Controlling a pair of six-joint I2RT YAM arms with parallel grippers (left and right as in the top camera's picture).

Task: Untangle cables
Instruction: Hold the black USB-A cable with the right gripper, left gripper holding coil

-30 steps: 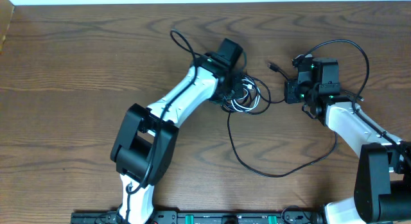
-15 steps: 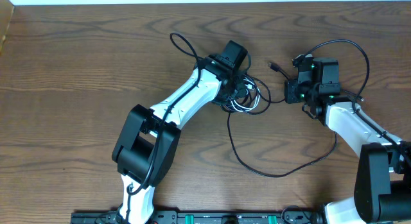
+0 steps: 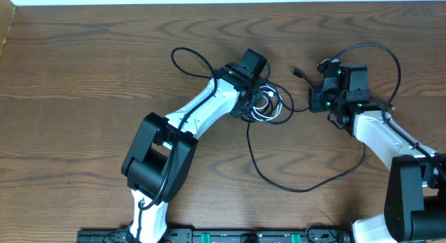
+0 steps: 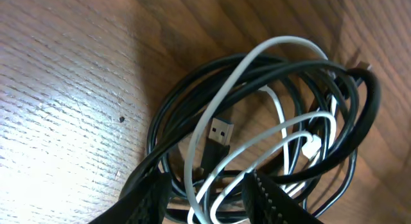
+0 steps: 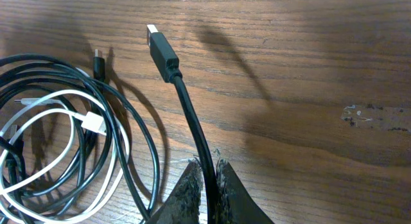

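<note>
- Watching the coil (image 3: 268, 104) of cables in the middle of the surface (image 3: 77, 131), I see the left end effector (image 4: 205, 198) right on top of it. Its fingers are spread and straddle several black strands and the white cable (image 4: 219, 102) at once.
- Just right of the coil, the right end effector (image 5: 207, 176) is clamped on one black cable (image 5: 185, 102). Its grip is a short way behind the USB plug (image 5: 160, 44), which sticks up in the air above the wood.
- If the left fingers close where they stand, they probably pinch a bundle of strands. Lifting would then drag the whole coil as one lump.
- The held black cable seems to run back into the coil. A pull away from the coil while the left side pins it could cinch the loops into a tighter knot.
- A hard pull might also let the thin cord slide through the right fingers until the plug snags on them.
- One long, loose black loop sweeps below the coil. It could be swept along by a moving arm.
</note>
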